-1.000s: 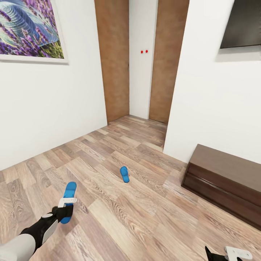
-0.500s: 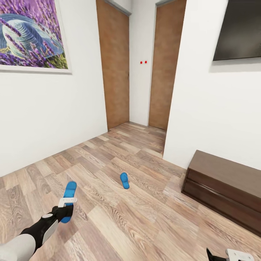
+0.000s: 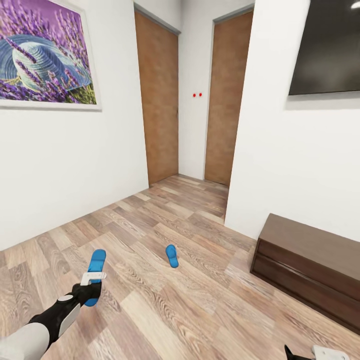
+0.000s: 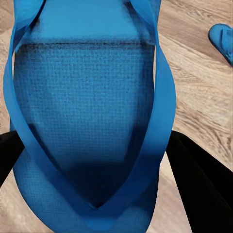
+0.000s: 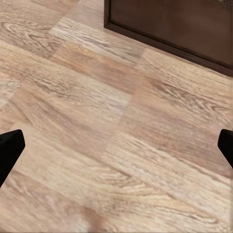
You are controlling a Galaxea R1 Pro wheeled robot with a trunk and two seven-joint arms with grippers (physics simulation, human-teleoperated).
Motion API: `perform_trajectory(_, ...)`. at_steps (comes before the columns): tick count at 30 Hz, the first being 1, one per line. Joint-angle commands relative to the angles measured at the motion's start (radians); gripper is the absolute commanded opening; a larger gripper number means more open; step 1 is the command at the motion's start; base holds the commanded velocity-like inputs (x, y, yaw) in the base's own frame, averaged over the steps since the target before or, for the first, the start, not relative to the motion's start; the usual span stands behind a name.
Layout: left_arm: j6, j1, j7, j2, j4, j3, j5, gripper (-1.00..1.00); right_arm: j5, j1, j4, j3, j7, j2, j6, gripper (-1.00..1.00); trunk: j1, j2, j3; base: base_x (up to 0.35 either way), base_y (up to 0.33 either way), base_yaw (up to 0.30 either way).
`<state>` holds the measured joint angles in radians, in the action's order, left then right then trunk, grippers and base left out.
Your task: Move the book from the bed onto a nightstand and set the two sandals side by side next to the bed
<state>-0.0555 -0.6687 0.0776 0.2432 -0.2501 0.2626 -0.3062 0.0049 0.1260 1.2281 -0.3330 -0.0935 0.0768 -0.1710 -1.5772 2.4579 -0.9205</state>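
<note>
Left gripper jaws clamp one sandal; second sandal lies ahead-right, apparently lengthwise away. Right jaws apart.

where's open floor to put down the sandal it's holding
Bare planks lie between the held sandal in the left gripper and the loose sandal, and from that sandal to the bench cabinet. The floor under the right gripper is bare too. Nothing looks crowded.
</note>
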Motion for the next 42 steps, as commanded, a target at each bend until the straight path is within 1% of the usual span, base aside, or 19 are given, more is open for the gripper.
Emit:
perform_trajectory(1,-0.005,0.000,0.002,0.001,0.001,0.007,-0.011,-1.00,0.000,0.000,0.002,-0.003,-0.005,0.000,-0.006,1.00,0.004,-0.007,0.002,0.000,0.000,0.000)
perform_trajectory(9,-0.021,0.001,0.002,-0.003,0.013,0.009,-0.008,-1.00,-0.001,0.000,-0.001,-0.007,-0.004,0.001,-0.004,1.00,0.035,-0.063,0.027,0.000,0.000,0.000)
perform_trajectory(12,-0.024,0.001,0.002,-0.013,0.049,0.010,-0.010,-1.00,-0.002,0.000,-0.004,-0.009,-0.003,0.002,-0.004,1.00,0.046,-0.084,0.037,0.000,0.000,0.000)
perform_trajectory(17,-0.020,0.001,0.002,-0.027,0.072,0.011,-0.009,-1.00,-0.002,0.001,-0.009,-0.012,-0.002,0.004,-0.003,1.00,0.065,-0.119,0.053,0.000,0.000,0.000)
perform_trajectory(18,-0.017,0.001,0.005,-0.033,0.077,0.011,-0.009,-1.00,-0.002,0.001,-0.014,-0.017,-0.001,0.005,-0.003,1.00,0.069,-0.126,0.056,0.000,0.000,0.000)
perform_trajectory(22,-0.009,0.001,0.010,-0.042,0.097,0.011,-0.009,-1.00,-0.002,0.001,-0.024,-0.036,-0.001,0.006,-0.002,1.00,0.085,-0.154,0.068,0.000,0.000,0.000)
perform_trajectory(27,-0.003,0.001,0.009,-0.068,0.133,0.007,-0.009,-1.00,-0.002,0.001,-0.053,-0.050,-0.002,0.008,0.005,1.00,0.104,-0.189,0.084,0.000,0.000,0.000)
perform_trajectory(30,-0.001,0.002,0.007,-0.085,0.150,0.006,-0.010,-1.00,-0.001,0.001,-0.084,-0.053,-0.002,0.010,0.028,1.00,0.115,-0.210,0.093,0.000,0.000,0.000)
perform_trajectory(31,-0.001,0.005,0.005,-0.097,0.162,0.006,-0.010,-1.00,-0.001,0.001,-0.108,-0.054,-0.002,0.011,0.043,1.00,0.119,-0.217,0.096,0.000,0.000,0.000)
perform_trajectory(33,-0.001,0.012,0.001,-0.109,0.171,0.005,-0.010,-1.00,-0.001,0.001,-0.127,-0.055,-0.002,0.013,0.053,1.00,0.127,-0.231,0.103,0.000,0.000,0.000)
perform_trajectory(35,-0.003,0.024,-0.002,-0.118,0.176,0.005,-0.012,-1.00,-0.001,0.001,-0.139,-0.055,-0.002,0.014,0.060,1.00,0.134,-0.245,0.109,0.000,0.000,0.000)
perform_trajectory(39,-0.011,0.067,-0.006,-0.133,0.177,0.004,-0.016,-1.00,-0.001,0.001,-0.155,-0.054,-0.002,0.016,0.071,1.00,0.150,-0.273,0.121,0.000,0.000,0.000)
perform_trajectory(42,-0.015,0.090,-0.025,-0.144,0.176,0.002,-0.017,-1.00,-0.001,0.001,-0.161,-0.054,-0.003,0.017,0.075,1.00,0.161,-0.294,0.131,0.000,0.000,0.000)
